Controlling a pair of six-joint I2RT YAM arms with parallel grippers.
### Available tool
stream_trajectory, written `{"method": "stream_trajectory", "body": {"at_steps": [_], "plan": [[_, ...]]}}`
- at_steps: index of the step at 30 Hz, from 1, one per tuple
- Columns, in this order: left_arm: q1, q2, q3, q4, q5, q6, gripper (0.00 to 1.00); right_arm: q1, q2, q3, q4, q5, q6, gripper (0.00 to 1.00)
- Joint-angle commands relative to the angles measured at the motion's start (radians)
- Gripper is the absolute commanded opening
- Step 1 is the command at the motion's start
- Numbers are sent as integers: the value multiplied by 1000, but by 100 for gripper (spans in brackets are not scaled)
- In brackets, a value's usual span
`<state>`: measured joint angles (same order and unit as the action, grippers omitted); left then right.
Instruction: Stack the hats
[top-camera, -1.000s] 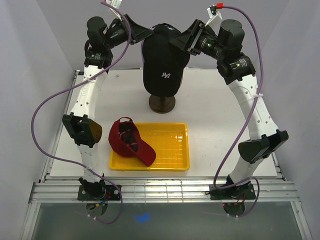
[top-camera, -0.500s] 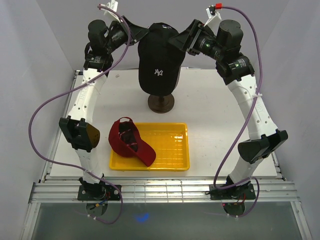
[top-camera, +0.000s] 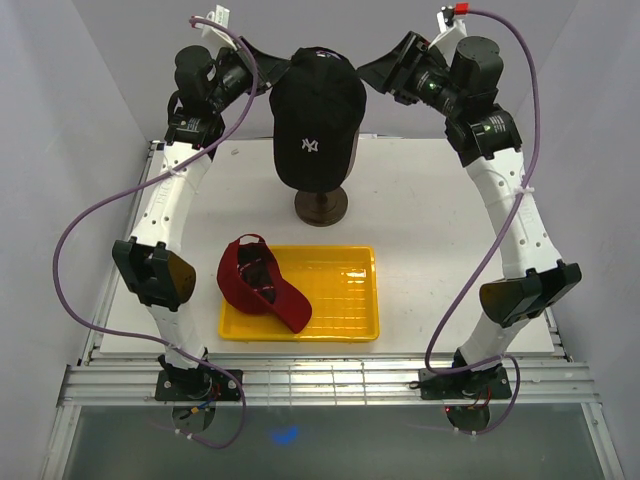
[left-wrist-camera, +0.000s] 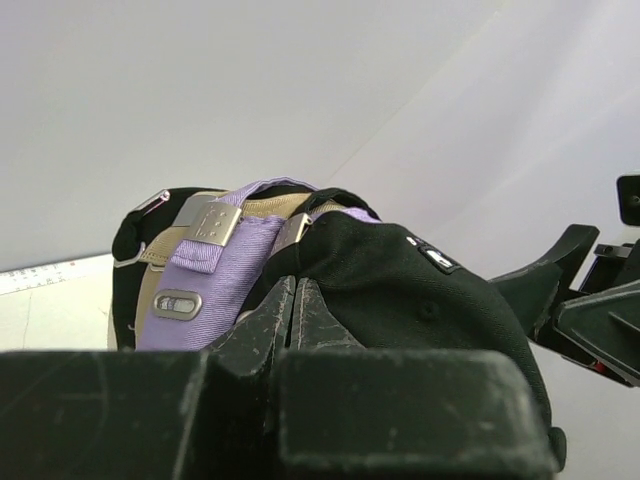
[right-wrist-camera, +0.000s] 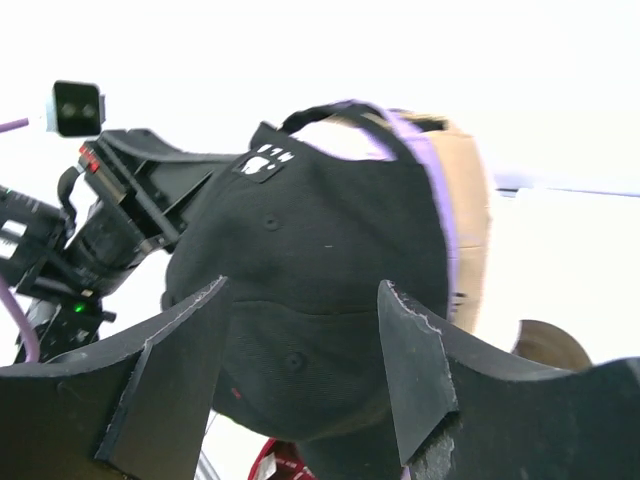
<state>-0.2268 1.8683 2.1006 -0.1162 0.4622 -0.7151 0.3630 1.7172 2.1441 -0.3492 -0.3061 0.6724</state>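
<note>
The black cap (top-camera: 318, 120) sits on top of the stack on the head form, over the lavender cap (left-wrist-camera: 215, 270) and the tan cap (right-wrist-camera: 470, 200), so this step looks nearly done. The left pincer (left-wrist-camera: 292, 290) is closed together, apparently nipping the black cap's rear edge. The right pincer (right-wrist-camera: 302, 288) stands apart just beside the crown. Next, the left pincer should let go and fetch the red cap (top-camera: 262, 283), which lies over the yellow tray's (top-camera: 340, 335) left rim on the surface (top-camera: 430, 200). That rim and the stand's base (top-camera: 322, 207) may get in the way.
</note>
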Motion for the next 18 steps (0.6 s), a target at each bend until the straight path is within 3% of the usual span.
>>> {"method": "stream_trajectory", "body": {"at_steps": [1,14,18], "plan": [[4,-28,-30,-63,-56,22,0,-16,13,19,33,-7,-10,65],[4,-18,-33,-68,-45,11,0,-16,156,77,62,-54,-10,63],[-2,-5,-28,-71,-36,8,0,-16,170,79,70,-45,7,48]]}}
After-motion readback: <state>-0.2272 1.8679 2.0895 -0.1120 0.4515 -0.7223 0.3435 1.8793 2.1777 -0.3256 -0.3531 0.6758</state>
